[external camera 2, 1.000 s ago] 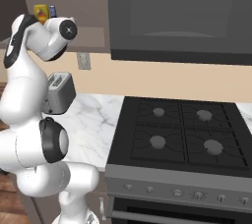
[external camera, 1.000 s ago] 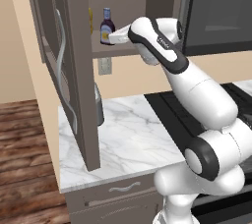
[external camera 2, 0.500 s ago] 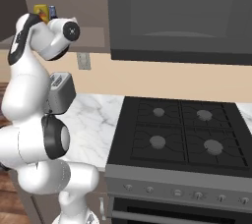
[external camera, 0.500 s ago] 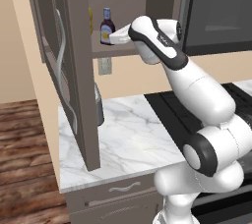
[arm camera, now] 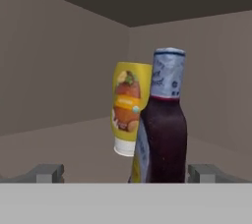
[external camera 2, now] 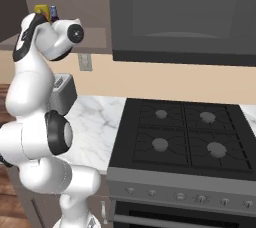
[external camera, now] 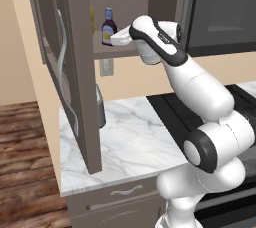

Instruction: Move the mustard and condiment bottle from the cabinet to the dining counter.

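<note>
Since a second ago the arm has reached a little deeper toward the open cabinet [external camera: 75,67], with the hand now closer to the dark bottle.

Seen from the left base camera, the cabinet door hangs open with its curved handle [external camera: 62,72] facing out. On the inner shelf stands the condiment bottle [external camera: 108,27], and the mustard [external camera: 92,21] peeks out just behind the door edge, on the bottle's far side. The gripper [external camera: 116,38] is level with the shelf, just beside the bottle. Below the cabinet lies a marble worktop [external camera: 125,144].

From the right base camera, the mustard [external camera 2: 41,11] and bottle [external camera 2: 54,13] show above the arm's elbow. A toaster [external camera 2: 62,92] sits on the worktop below, with a stove [external camera 2: 182,139] beside it.

Through the hand camera, the bottle [arm camera: 162,125] stands upright between the widely spread fingertips [arm camera: 47,173], touched by neither; the gripper [arm camera: 125,174] holds nothing. The mustard [arm camera: 129,107] stands behind the bottle, partly hidden by it.
</note>
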Robot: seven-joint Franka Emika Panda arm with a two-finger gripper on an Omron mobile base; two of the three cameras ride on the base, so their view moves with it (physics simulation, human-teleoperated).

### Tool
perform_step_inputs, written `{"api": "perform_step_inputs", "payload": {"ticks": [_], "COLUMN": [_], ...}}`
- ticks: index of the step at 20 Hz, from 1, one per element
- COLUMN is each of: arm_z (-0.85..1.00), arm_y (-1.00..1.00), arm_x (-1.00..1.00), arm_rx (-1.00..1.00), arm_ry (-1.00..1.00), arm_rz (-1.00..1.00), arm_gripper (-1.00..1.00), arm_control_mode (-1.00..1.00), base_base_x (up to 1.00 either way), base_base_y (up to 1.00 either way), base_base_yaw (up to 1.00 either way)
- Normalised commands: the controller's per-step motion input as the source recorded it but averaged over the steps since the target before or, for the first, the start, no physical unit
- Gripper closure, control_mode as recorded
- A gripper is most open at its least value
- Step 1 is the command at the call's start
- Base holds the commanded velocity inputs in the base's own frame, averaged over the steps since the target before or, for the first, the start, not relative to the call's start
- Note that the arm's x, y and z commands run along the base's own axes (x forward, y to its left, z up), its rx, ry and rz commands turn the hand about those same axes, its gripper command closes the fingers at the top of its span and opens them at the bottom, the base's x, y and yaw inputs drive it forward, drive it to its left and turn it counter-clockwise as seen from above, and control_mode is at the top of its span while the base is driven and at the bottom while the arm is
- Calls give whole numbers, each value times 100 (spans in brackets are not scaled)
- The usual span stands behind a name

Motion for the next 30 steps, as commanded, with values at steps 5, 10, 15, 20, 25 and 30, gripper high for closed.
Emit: {"api": "perform_step_inputs", "payload": {"ticks": [5,10,15,20,25,30], "arm_z": [-5,-4,-2,-2,0,0], "arm_y": [0,-1,0,0,0,0], "arm_x": [14,14,17,18,4,0], "arm_rx": [0,0,0,0,0,0], "arm_ry": [-1,-1,0,0,-2,-4], "arm_rz": [0,0,0,0,0,0], "arm_gripper": [-100,-100,-100,-100,-100,-100], "arm_control_mode": [-100,-100,-100,-100,-100,-100], "base_base_x": [0,0,0,0,0,0], "base_base_y": [0,0,0,0,0,0], "base_base_yaw": [0,0,0,0,0,0]}}
